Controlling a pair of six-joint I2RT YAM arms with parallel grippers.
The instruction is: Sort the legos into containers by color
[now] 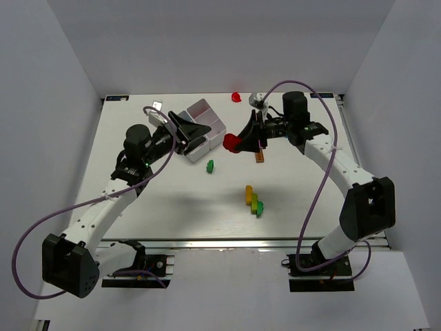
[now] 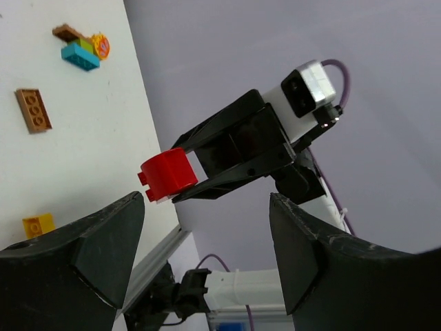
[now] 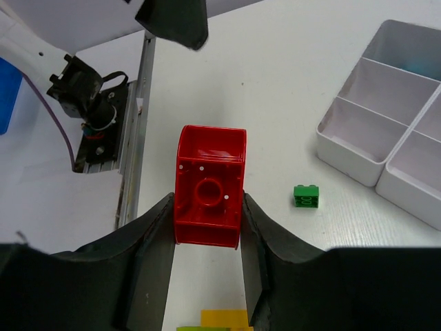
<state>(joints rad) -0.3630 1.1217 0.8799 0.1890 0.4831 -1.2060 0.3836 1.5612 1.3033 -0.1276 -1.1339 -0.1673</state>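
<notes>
Right gripper (image 3: 207, 204): you are looking at its two fingers (image 3: 155, 241) pressing on opposite sides of a red brick (image 3: 209, 185), hollow underside facing the wrist camera. The fingers are standing at a middling width, set by the brick between them. In the top view this red brick (image 1: 231, 143) is hanging over the table (image 1: 138, 207), just to the right of the white tray (image 1: 201, 105) and apart from it.

Left gripper (image 2: 205, 203): your left fingers (image 2: 103, 241) are standing wide apart and are holding nothing; only the other arm's gripper and its red brick (image 2: 167, 174) are showing through the gap. In the top view the left gripper (image 1: 195, 138) is hovering at the near left side of the tray.

Loose pieces: a small green brick (image 1: 210, 165) is lying just in front of the tray, a yellow and green stack (image 1: 253, 200) is sitting nearer the arm bases, and a brown brick (image 1: 260, 157) is lying below the right gripper.
</notes>
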